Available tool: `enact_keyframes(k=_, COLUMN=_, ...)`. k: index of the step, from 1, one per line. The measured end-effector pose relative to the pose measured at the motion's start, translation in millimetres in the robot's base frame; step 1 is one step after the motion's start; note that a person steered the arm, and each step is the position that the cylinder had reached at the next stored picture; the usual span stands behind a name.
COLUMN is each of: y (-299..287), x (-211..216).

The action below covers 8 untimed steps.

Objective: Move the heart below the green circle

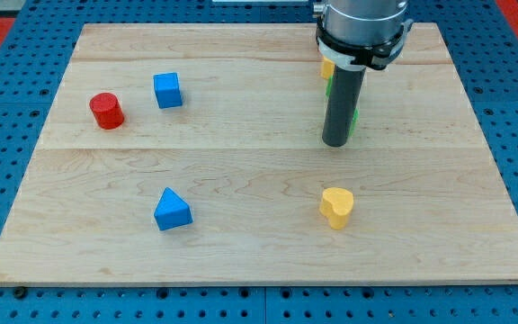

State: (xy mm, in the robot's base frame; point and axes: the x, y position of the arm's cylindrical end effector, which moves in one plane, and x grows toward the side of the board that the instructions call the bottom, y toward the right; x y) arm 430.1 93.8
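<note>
The yellow heart (336, 207) lies on the wooden board (259, 243) toward the view's bottom right of centre. My tip (335, 143) rests on the board above the heart, with a clear gap between them. Green block pieces (355, 120) show just behind the rod, mostly hidden by it; the shape cannot be made out. A yellow block (327, 68) peeks out at the rod's left, higher up, also mostly hidden.
A red cylinder (106, 111) and a blue cube (167, 90) sit at the view's upper left. A blue triangle (172, 210) lies at the lower left. The arm's body (364, 27) hangs over the board's top right.
</note>
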Motion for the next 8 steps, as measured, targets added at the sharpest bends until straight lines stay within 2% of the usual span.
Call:
enact_keyframes(k=1, y=15.6, x=16.8)
enact_keyframes(k=2, y=35.6, x=106.6)
enact_keyframes(k=3, y=14.5, x=167.8)
enact_keyframes(k=4, y=-12.3, x=124.9)
enact_keyframes(k=5, y=24.6, x=77.1)
enact_keyframes(k=6, y=42.2, x=54.3)
enact_keyframes(k=7, y=60.3, x=82.1)
enact_keyframes(k=8, y=21.9, x=97.7)
